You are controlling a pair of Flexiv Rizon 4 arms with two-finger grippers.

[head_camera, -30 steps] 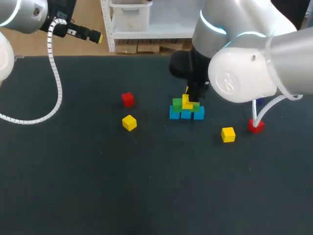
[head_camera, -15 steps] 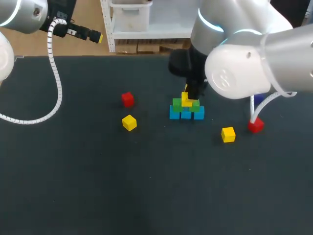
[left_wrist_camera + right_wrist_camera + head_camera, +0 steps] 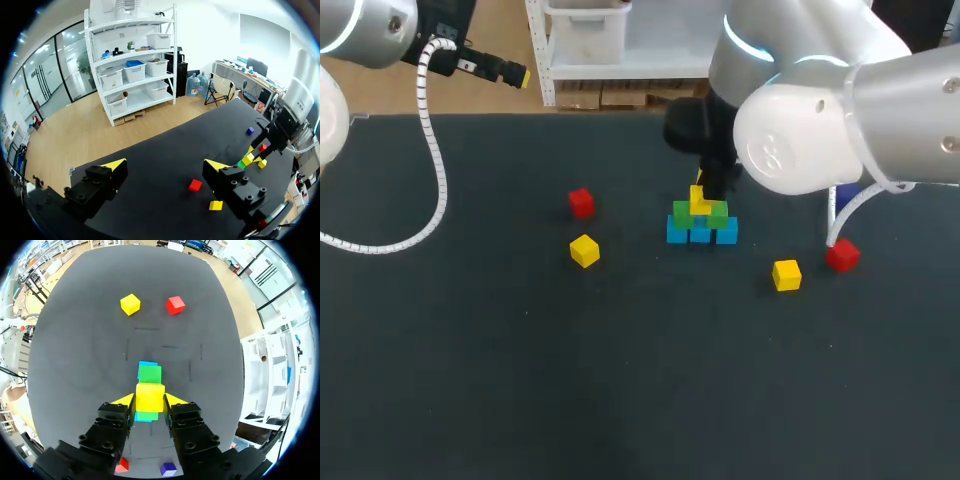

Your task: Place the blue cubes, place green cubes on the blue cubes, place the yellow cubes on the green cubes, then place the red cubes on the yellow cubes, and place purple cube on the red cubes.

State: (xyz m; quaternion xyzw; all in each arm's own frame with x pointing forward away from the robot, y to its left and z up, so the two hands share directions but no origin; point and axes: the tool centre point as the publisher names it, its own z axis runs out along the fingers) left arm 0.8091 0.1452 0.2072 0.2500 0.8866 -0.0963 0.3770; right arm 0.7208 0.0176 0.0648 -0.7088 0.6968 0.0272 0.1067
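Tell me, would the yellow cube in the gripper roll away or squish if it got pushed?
Probably no rolling: the yellow cube has flat faces, so it would likely slide or tip instead. It seems stiff, since its edges look straight while the right gripper squeezes it. Perched on the green cubes, it could be knocked off by a push.

Yellow cube [image 3: 701, 207] atop green cubes [image 3: 682, 214], blue row [image 3: 676, 234]
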